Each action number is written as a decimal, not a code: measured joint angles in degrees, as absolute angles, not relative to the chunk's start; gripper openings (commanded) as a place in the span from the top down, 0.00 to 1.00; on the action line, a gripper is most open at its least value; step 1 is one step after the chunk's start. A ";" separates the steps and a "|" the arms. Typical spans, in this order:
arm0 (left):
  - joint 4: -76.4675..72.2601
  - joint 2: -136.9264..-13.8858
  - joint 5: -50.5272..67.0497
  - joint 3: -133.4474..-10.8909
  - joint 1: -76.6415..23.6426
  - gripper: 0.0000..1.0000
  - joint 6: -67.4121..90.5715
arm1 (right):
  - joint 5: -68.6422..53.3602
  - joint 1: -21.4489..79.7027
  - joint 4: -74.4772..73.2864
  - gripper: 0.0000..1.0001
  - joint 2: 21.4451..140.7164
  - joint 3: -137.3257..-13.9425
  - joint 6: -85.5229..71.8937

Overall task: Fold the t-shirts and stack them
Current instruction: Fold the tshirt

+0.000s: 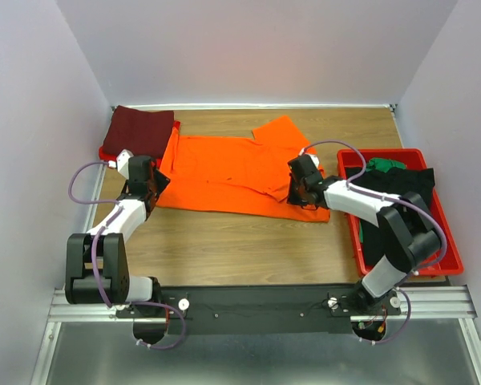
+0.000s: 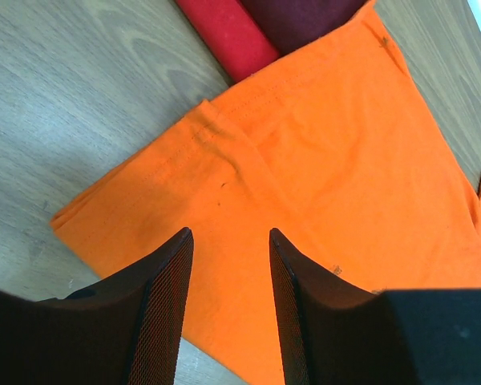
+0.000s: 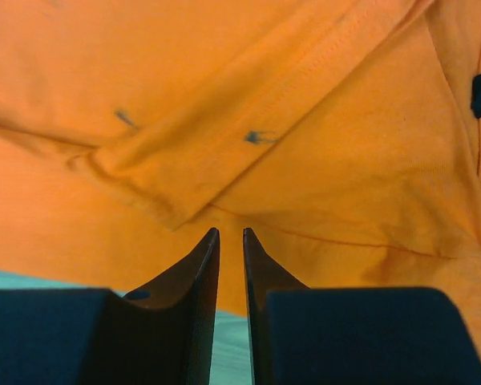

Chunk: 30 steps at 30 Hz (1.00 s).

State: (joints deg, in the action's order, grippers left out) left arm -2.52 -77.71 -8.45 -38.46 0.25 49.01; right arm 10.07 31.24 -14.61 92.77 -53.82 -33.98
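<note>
A bright orange t-shirt (image 1: 240,170) lies spread on the wooden table, with a sleeve folded over at the back. It also shows in the left wrist view (image 2: 329,160) and the right wrist view (image 3: 224,80). My left gripper (image 1: 157,183) is open just above its left edge, with the jaws partly apart (image 2: 231,237) and nothing between them. My right gripper (image 1: 295,191) is low over the shirt's right front edge; its jaws (image 3: 231,233) stand a narrow gap apart and hold nothing. A folded maroon shirt (image 1: 143,127) lies on a folded red one (image 2: 224,32) at the back left.
A red plastic tray (image 1: 449,261) stands at the right with a black shirt (image 1: 418,186) and a green one (image 1: 381,164) in it. White walls close in the table on the left, back and right.
</note>
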 measured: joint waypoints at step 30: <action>-4.01 -74.43 -6.59 -36.03 0.25 0.49 46.92 | 12.64 31.86 -14.61 0.68 116.14 -82.39 -28.71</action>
